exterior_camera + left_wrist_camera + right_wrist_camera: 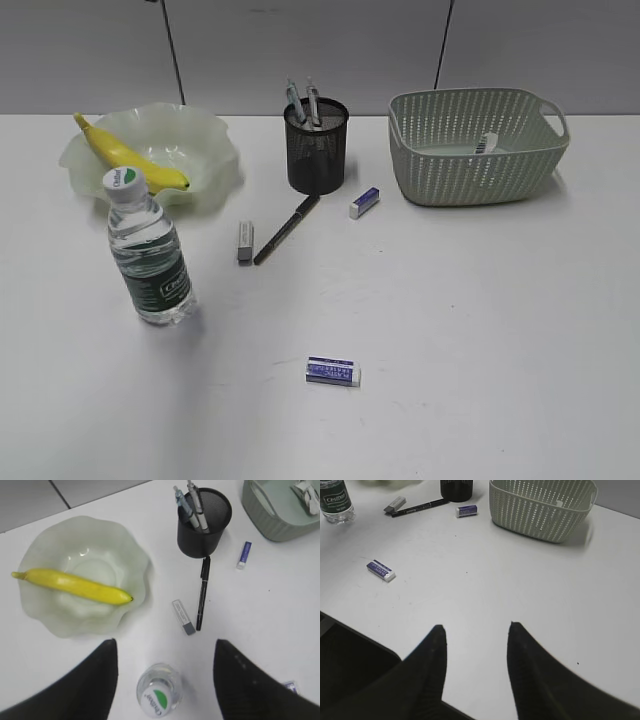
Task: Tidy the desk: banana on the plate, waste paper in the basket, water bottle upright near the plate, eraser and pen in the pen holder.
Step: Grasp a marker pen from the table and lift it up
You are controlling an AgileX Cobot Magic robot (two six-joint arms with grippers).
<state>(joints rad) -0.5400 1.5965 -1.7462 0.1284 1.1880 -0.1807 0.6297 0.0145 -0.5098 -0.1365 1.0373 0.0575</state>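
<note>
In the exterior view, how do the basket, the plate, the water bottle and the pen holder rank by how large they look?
Largest to smallest, as they look:
1. basket
2. plate, close to the basket in width
3. water bottle, though it stands nearer the camera, so this place is unsure
4. pen holder

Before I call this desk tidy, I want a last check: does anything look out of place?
Yes. A pen lies flat on the table by the pen holder, not in it. Three erasers are loose: grey beside the pen, one right of the holder, one alone near the front. Nothing looks spilled or damaged.
</note>
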